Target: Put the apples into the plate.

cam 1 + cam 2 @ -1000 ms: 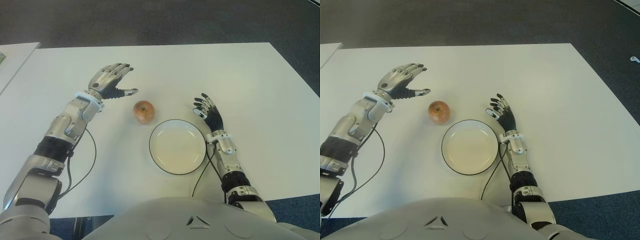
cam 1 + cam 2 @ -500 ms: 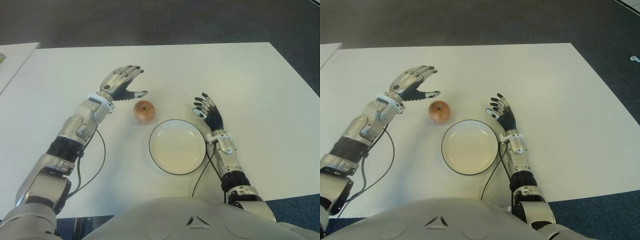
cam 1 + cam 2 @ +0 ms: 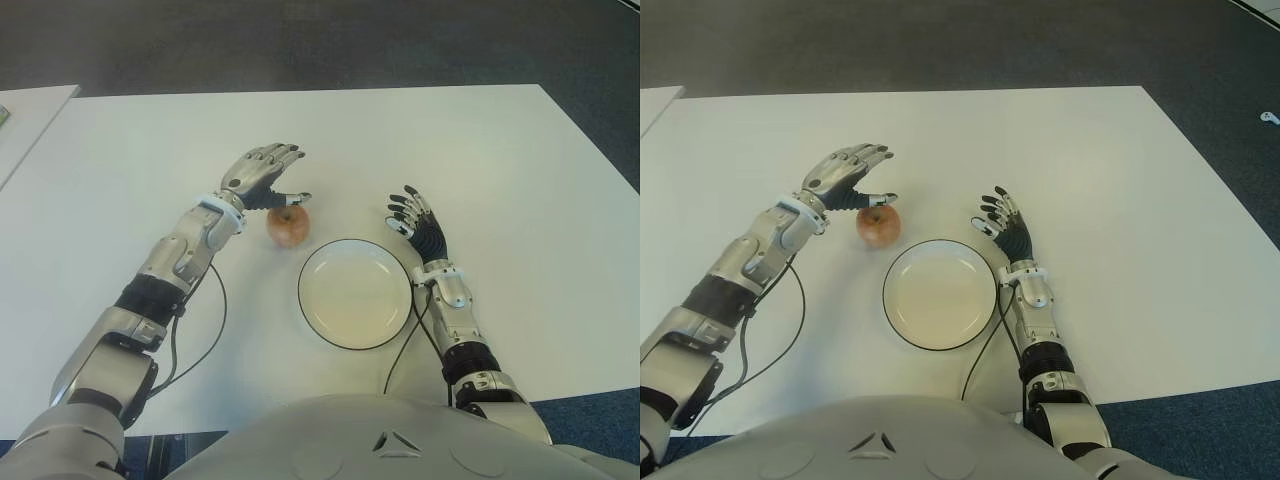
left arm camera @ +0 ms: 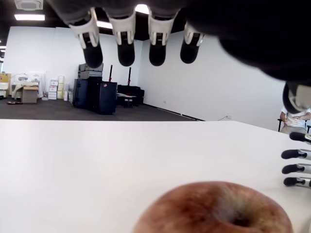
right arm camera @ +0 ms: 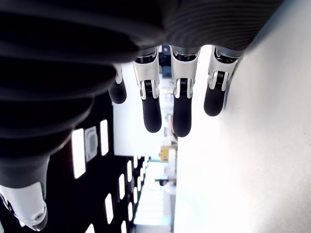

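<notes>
A red-yellow apple (image 3: 288, 226) sits on the white table just left of a white plate (image 3: 355, 293) with a dark rim. My left hand (image 3: 266, 178) hovers over the apple's far-left side with its fingers spread and its thumb above the fruit, holding nothing. In the left wrist view the apple (image 4: 216, 208) lies close below the extended fingers (image 4: 125, 41). My right hand (image 3: 415, 220) shows beside the plate's far-right rim, fingers extended and holding nothing.
The white table (image 3: 500, 170) stretches wide on all sides of the plate. A second white surface (image 3: 25, 120) shows at the far left. Dark carpet (image 3: 320, 40) lies beyond the table's far edge. Thin black cables (image 3: 205, 320) trail from both wrists.
My left hand has travelled right and slightly nearer, from well left of the apple to directly over it, staying open. The right hand, apple and plate have not moved.
</notes>
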{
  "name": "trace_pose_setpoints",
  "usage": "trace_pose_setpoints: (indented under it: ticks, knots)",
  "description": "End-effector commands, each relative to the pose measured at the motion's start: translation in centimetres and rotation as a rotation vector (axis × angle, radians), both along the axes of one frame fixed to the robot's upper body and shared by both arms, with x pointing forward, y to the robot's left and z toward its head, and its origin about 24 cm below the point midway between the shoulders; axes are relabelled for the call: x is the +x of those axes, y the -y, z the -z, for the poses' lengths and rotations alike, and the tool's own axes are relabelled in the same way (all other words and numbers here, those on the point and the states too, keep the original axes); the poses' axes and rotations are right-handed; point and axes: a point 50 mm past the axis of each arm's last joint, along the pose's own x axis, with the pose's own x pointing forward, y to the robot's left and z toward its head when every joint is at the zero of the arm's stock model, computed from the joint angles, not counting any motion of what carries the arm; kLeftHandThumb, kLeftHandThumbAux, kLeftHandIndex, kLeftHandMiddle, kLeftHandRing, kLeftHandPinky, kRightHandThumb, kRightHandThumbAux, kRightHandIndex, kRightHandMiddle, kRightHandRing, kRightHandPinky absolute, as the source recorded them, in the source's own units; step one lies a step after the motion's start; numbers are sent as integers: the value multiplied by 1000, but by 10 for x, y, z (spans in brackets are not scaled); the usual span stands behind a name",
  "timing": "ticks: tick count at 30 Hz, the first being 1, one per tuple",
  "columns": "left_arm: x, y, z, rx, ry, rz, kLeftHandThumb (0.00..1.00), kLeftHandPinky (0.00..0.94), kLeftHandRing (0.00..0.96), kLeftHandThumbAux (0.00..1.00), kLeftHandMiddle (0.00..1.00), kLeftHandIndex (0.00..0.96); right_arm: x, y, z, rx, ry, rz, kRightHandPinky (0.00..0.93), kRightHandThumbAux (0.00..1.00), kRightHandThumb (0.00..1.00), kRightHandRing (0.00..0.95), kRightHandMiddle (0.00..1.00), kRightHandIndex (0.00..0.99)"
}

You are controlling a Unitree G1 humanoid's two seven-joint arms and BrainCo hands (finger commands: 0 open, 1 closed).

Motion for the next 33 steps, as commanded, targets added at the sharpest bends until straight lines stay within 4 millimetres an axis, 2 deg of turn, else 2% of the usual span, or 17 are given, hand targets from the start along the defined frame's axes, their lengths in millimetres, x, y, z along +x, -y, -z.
trace_pose_setpoints:
  ticks: [1,19,23,33]
  knots:
    - [0,10,7,29,-34,19,260,0,0,225,0,0,-42,-2,47,15,-251,24,174,619,139,235,247,62]
    - [-14,21,32,26,-104,15,252,0,0,236,0,0,-44,-5,44,20,-246,36,166,621,140,242,256,62]
    - [-18,21,37,26,-115,12,246,0,0,240,0,0,-44,-6,43,13,-251,37,189,630,142,247,256,63]
    - [-25,23,45,28,-131,9,238,0,0,236,0,0,-43,-4,42,3,-254,36,177,626,136,242,249,60]
